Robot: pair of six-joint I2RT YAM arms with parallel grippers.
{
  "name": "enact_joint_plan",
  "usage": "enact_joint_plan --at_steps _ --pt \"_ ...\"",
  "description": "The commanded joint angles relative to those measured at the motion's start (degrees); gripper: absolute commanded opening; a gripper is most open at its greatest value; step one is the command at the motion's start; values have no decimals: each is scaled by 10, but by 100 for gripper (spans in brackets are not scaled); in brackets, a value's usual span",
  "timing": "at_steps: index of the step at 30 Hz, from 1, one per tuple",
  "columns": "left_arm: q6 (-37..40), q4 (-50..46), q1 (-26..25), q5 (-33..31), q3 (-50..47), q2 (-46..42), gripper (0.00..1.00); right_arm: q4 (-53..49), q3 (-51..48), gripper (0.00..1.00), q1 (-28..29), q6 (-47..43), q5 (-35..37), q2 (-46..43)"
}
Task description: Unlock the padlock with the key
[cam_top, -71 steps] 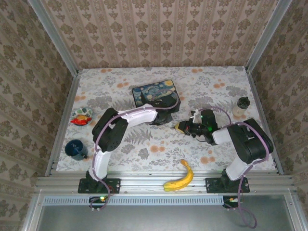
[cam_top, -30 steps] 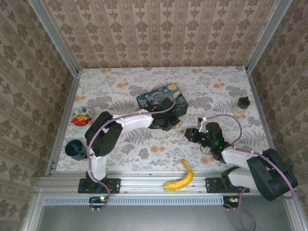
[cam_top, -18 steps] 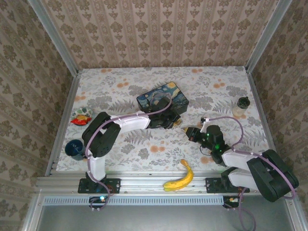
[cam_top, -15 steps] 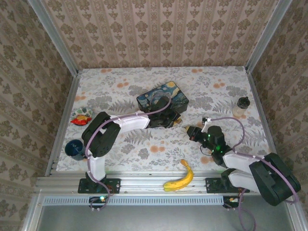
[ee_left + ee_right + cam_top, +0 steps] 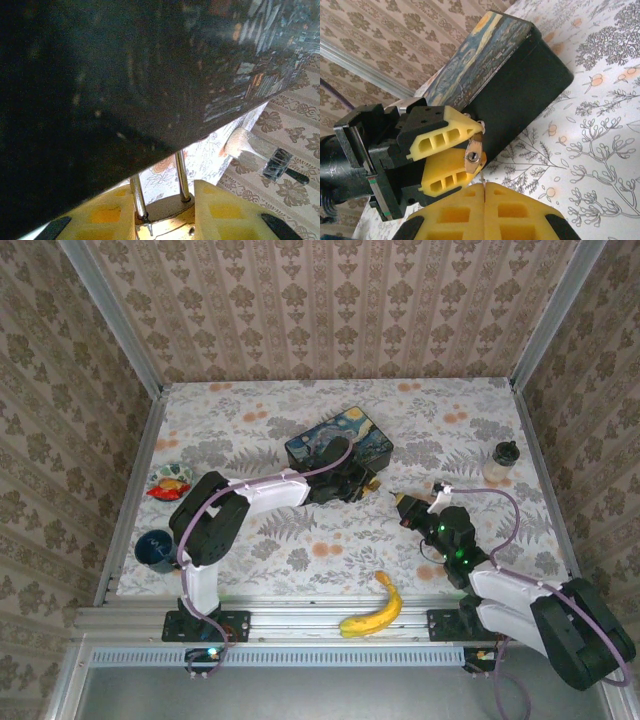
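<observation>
Against the near side of the starry-night tin (image 5: 340,440), the bulkiest thing on the table, the left gripper (image 5: 165,207) pinches the padlock (image 5: 473,156) by its brass body between yellow pads. The thin shackle (image 5: 181,172) rises toward the tin's dark wall; whether it touches the wall cannot be told. Both shackle legs enter the body, so the lock looks closed.

From the right wrist camera, the lock's underside and keyhole face the right gripper (image 5: 483,192). Its pads are pressed together on the key (image 5: 483,177). A thin sliver of blade pokes out past them, its tip just below the keyhole and a little to one side, seemingly not yet in.

The step in hand appears to be lining the key up for insertion. The next move likely calls for a small sideways correction and a straight, gentle push along the blade, then a turn, while the left grip keeps the lock from twisting.

Patterned wallpaper (image 5: 330,310) closes in three sides of the flower-printed tabletop (image 5: 300,540). A banana (image 5: 372,610) lies at the near edge. A blue cup (image 5: 155,550) and a snack packet (image 5: 170,483) sit far left, and a small jar (image 5: 503,458) far right, all well apart from the work.
</observation>
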Motion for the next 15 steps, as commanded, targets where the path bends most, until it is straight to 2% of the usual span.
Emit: enact_joint_plan --at_steps 1,8,11,13,15 --pt "-50 24 -3 56 -9 18 0 59 -3 0 7 -1 27 21" --pt "-66 40 -2 58 -13 23 0 109 13 0 24 1 37 72" --pt "-64 44 -3 56 -20 19 1 70 21 0 25 15 59 66" --pt "-44 39 -1 46 -26 10 7 16 22 0 26 22 78 40" --pt "-5 0 1 20 -23 -8 24 -46 26 0 26 21 87 4"
